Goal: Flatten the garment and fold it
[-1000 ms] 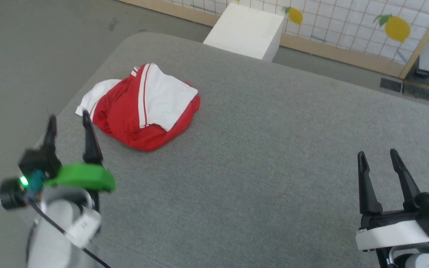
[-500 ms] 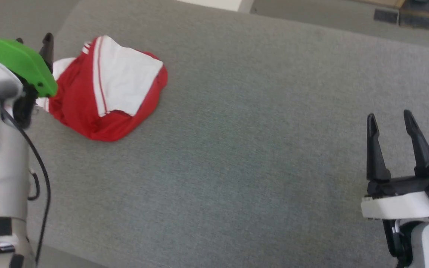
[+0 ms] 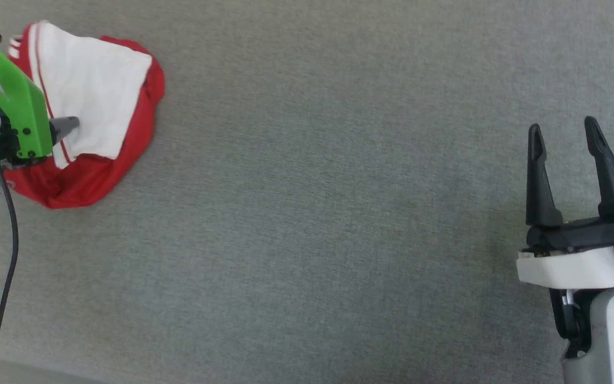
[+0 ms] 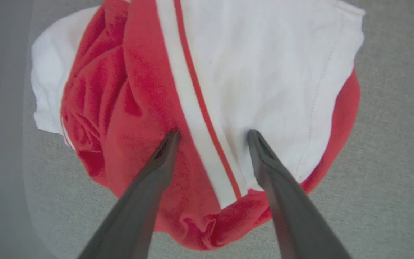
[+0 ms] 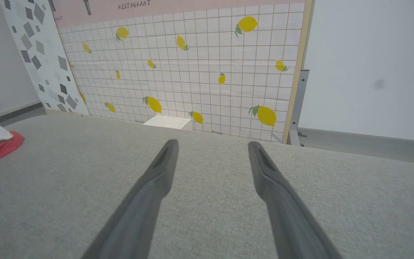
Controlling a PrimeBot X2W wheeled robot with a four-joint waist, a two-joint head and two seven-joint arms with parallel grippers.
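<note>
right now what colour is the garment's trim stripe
The trim stripe on the garment is white with a thin red line; best in the left wrist view.

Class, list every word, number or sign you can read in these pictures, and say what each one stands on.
"RESTAURANT": on the pink band along the top of the lemon-patterned panel, right wrist view.
A few small letters further left on that band: too small to read.
The garment: crumpled, no lettering shows.

Grey fabric surface (image 3: 307, 213); behind it a lemon-print tiled panel (image 5: 199, 72) (wood-edged), 1 white box (image 5: 166, 122), pale wall (image 5: 372, 54).
</note>
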